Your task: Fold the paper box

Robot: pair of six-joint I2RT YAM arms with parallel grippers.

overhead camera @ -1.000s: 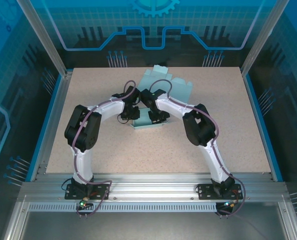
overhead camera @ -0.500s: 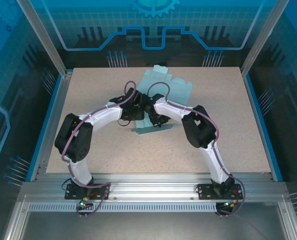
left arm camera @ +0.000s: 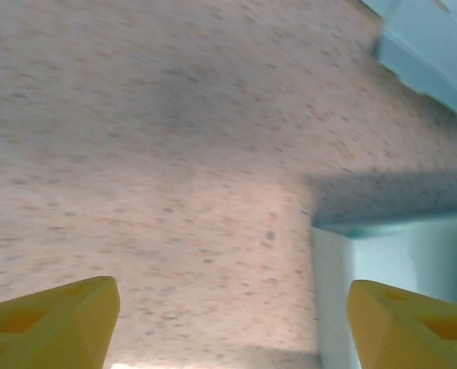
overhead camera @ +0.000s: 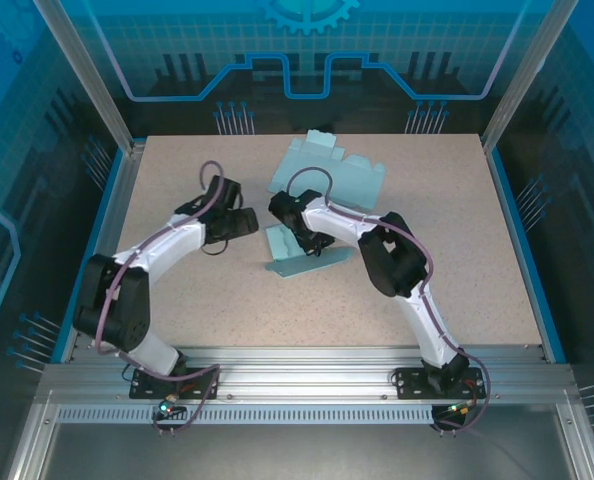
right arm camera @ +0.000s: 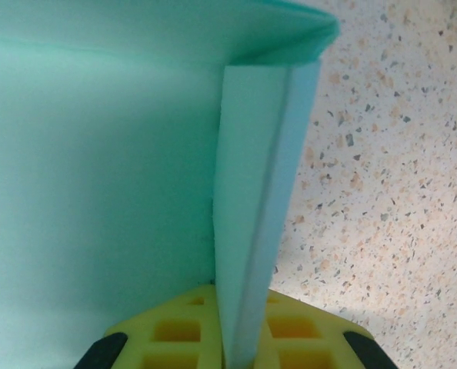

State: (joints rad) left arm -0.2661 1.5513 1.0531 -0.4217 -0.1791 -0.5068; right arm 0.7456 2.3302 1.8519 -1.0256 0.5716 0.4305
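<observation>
Right gripper [right arm camera: 242, 338]: fingers clamped on an upright folded flap [right arm camera: 255, 200] of the paper box [right arm camera: 90, 177], which extends ahead and to the left. Left gripper [left arm camera: 228, 327]: fingers spread wide, holding nothing, with the box just ahead of its right finger.

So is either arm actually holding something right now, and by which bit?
The right arm's jaws are shut on the paper box, pinching the edge of a doubled-over flap. The left arm's jaws stand open, holding nothing.

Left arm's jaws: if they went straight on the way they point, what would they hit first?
Probably the table, which lies straight ahead of the left gripper; one finger might clip the paper box first, depth being unclear.
</observation>
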